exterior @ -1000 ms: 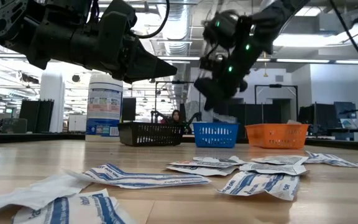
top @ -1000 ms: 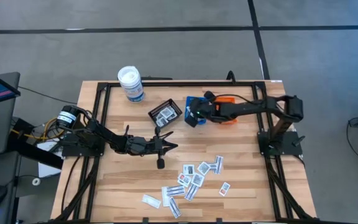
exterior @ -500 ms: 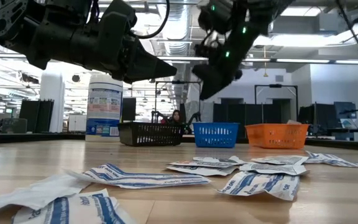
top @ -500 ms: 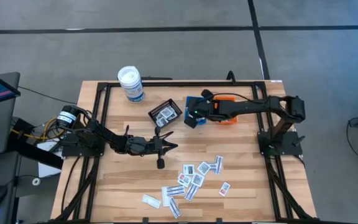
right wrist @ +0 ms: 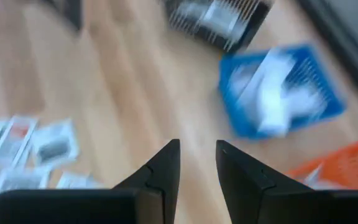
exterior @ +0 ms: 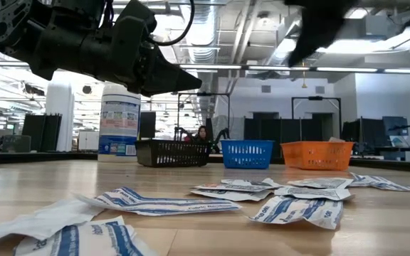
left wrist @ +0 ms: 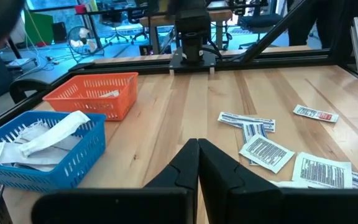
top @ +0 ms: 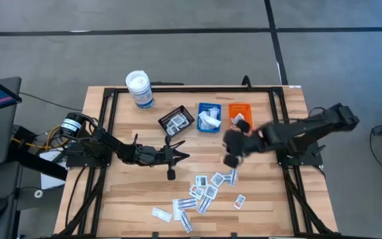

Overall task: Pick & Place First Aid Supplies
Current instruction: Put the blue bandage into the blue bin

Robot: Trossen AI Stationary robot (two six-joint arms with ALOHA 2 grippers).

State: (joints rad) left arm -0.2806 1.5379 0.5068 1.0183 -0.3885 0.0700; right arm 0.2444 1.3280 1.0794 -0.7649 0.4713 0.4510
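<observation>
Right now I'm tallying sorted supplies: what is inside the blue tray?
The blue tray holds a small heap of white packets, one long piece lying across the top. Whatever lies beneath that heap is covered, so no exact count is possible.

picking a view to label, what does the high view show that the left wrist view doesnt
Only the high view shows the white canister, the whole black tray, the right hand open and empty above the table, and both arms whole.

Only the left wrist view shows the room beyond the table.

Both show the blue tray holding white packets, the orange tray, the loose packets on the wood, and the left hand, shut and empty.
</observation>
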